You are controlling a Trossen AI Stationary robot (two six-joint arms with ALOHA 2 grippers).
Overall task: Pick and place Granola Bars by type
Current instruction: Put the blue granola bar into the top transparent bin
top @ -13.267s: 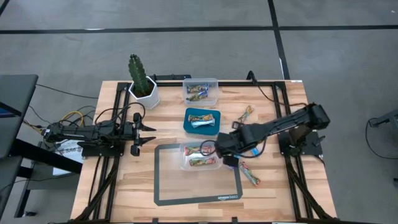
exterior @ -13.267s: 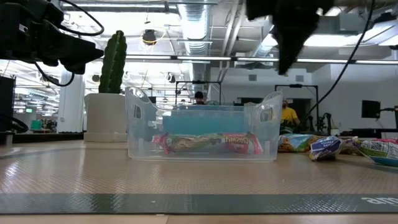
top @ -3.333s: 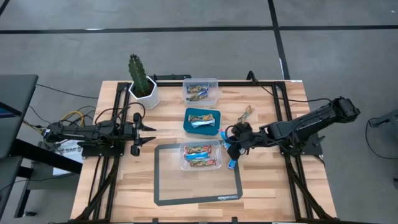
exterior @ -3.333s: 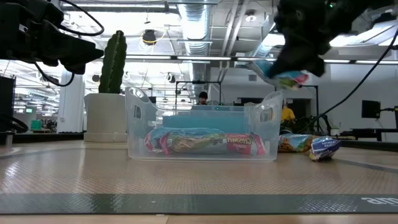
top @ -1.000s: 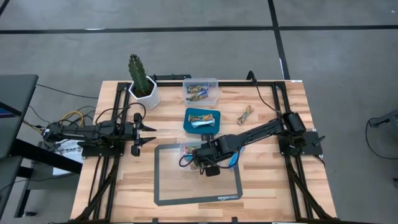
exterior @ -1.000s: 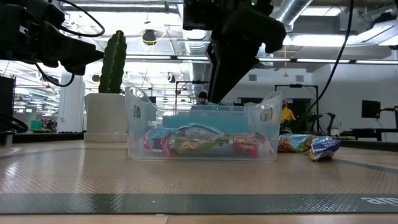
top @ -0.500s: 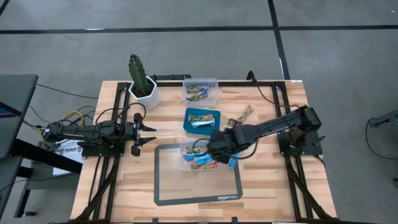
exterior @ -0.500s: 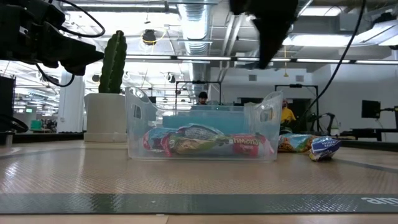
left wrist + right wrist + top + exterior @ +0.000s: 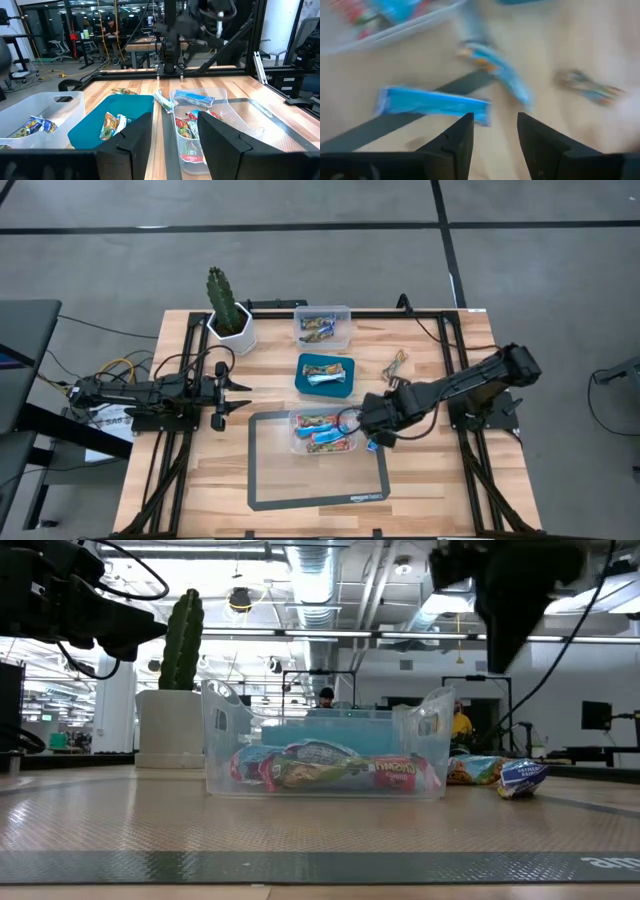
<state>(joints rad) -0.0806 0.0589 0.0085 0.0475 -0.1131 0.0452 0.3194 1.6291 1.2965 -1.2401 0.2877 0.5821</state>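
Since 0.5 s earlier, the right gripper has withdrawn from the clear bin toward loose Granola Bars beside the mat; fingers parted, empty, presumably for another pick. Sorted bars fill 3 bins. Left gripper waits open at the table's left.

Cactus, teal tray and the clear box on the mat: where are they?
Cactus (image 9: 221, 292), high view, on its green stem.
Teal tray (image 9: 301, 387), high view, on its rim.
Clear box (image 9: 222, 720), low view, on its front wall.
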